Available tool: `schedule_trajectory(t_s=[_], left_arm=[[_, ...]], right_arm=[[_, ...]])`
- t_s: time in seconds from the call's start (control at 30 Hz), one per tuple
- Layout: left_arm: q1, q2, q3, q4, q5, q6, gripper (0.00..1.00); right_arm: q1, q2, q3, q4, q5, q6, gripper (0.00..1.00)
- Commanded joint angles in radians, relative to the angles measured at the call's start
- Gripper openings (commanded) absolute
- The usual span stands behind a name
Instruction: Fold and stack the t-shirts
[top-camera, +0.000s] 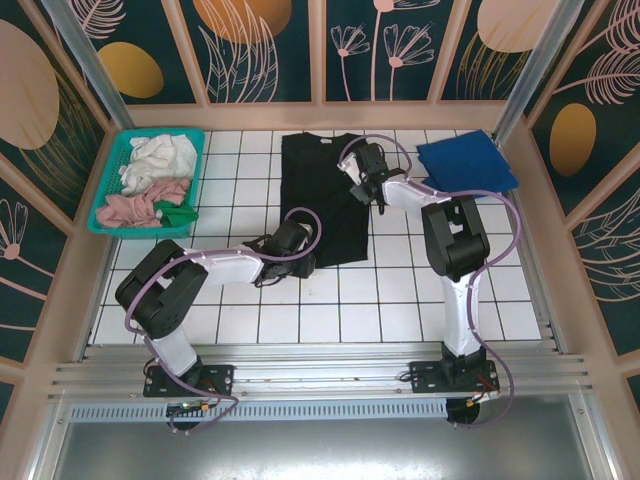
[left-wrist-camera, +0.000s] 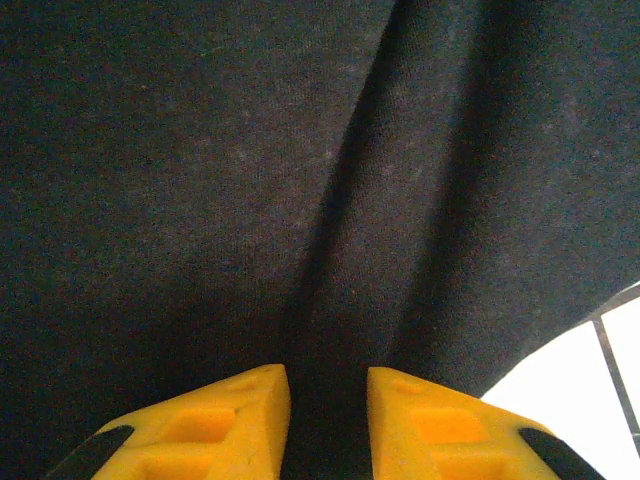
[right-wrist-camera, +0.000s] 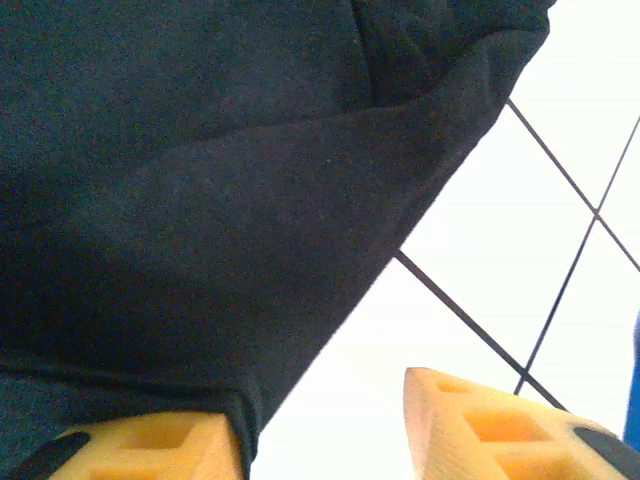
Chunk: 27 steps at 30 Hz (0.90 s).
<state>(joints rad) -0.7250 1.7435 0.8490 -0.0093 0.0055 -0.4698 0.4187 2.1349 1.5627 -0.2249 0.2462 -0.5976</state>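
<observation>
Two yellow fingers of the left gripper (left-wrist-camera: 328, 385) are standing narrowly apart, pinching a raised ridge of the black t-shirt (left-wrist-camera: 200, 200) that is running straight ahead from the gap. Cloth is spreading out on both sides of that gripper. The right gripper (right-wrist-camera: 325, 400) is gaping wide and gripping nothing; the shirt's edge is draping against one finger while the other is hanging over the bare white tiled table (right-wrist-camera: 560, 70). Beyond it, to its right, the royal-blue t-shirt (top-camera: 465, 162) is lying folded. Well off to the left gripper's left, a teal mesh basket (top-camera: 108, 180) is holding crumpled cloths.
</observation>
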Motion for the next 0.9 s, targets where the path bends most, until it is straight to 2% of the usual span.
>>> schedule_trajectory(t_s=[0.0,0.07,0.2,0.37,0.47,0.57,0.67,0.77,0.87], left_arm=[[0.012,0.058,-0.067,-0.228,-0.013,0.017,0.29],[0.013,0.056,-0.059,-0.23,-0.009,0.019,0.29],[0.014,0.036,-0.053,-0.233,-0.006,0.017,0.29],[0.017,0.027,-0.051,-0.24,-0.002,0.02,0.29],[0.018,0.028,-0.042,-0.245,-0.003,0.02,0.29],[0.018,0.029,-0.032,-0.245,-0.002,0.019,0.3],[0.02,0.031,-0.021,-0.247,0.0,0.018,0.29],[0.021,0.033,-0.013,-0.253,0.001,0.022,0.3],[0.02,0.027,-0.01,-0.261,-0.003,0.028,0.29]], right_arm=[[-0.046,-0.019,0.068,0.085,0.154,-0.038,0.46],[-0.046,-0.03,0.07,0.072,0.136,-0.021,0.47],[-0.054,-0.064,-0.014,0.166,0.165,-0.046,0.52],[-0.091,-0.054,0.015,0.124,0.122,-0.066,0.52],[-0.123,-0.048,0.118,-0.062,-0.065,0.005,0.52],[-0.15,-0.013,0.249,-0.317,-0.373,0.097,0.53],[-0.158,0.01,0.267,-0.425,-0.554,0.151,0.56],[-0.16,0.032,0.259,-0.441,-0.55,0.218,0.55],[-0.181,0.047,0.269,-0.463,-0.604,0.262,0.53]])
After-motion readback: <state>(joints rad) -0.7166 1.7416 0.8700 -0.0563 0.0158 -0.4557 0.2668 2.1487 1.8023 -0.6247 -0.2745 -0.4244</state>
